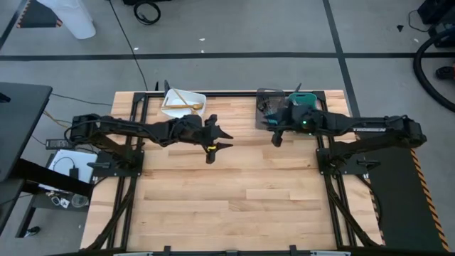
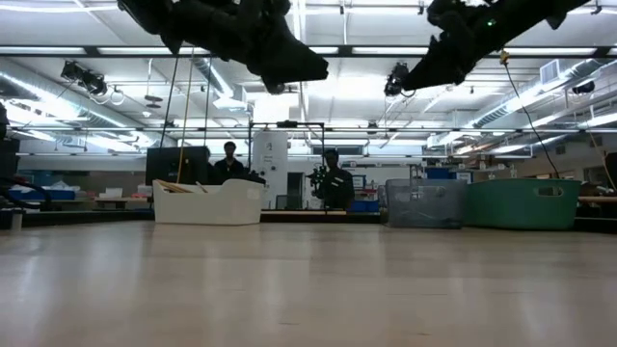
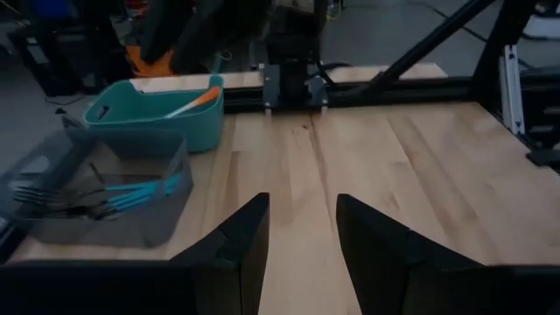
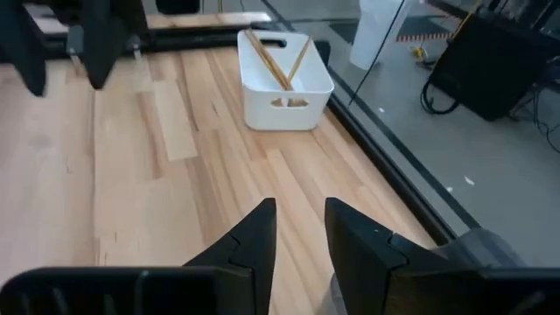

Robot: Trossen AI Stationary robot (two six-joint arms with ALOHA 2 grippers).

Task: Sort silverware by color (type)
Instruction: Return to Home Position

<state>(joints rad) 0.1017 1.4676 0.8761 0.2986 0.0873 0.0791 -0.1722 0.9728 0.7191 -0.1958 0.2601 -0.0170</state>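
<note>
Both arms are held raised above the table, as the low view shows.

- **Left gripper:** The left gripper is placed over the far half of the table, near the front of the white bin. Its jaws are parted fairly wide and are empty. In the left wrist view, wood is seen through the gap.
- **Right gripper:** The right gripper is placed at about the same depth, just in front of the grey bin. Its jaws are parted by a narrower gap and are likewise empty.
- **Relation of the grippers:** The two grippers are turned toward each other and are kept apart, with open table between them.

The three bins are set along the far edge of the table. The white bin is on the left arm's side. The grey bin and the teal bin stand side by side on the right arm's side, close together, with the grey one nearer the table's middle. Whether they touch cannot be told.

The silverware is found inside the bins:

- **White bin:** Several gold utensils are leaned in it, crossing one another, with their ends above the rim.
- **Teal bin:** An orange utensil is propped in it, with its upper end resting at the rim.
- **Grey bin:** The blue forks are laid flat on its floor, roughly parallel, with their dark tines pointed away from the table's middle. Their exact number cannot be told.

In the room behind the table, two people are seen in the low view, one behind the white bin and one between the white bin and the grey bin as pictured.
</note>
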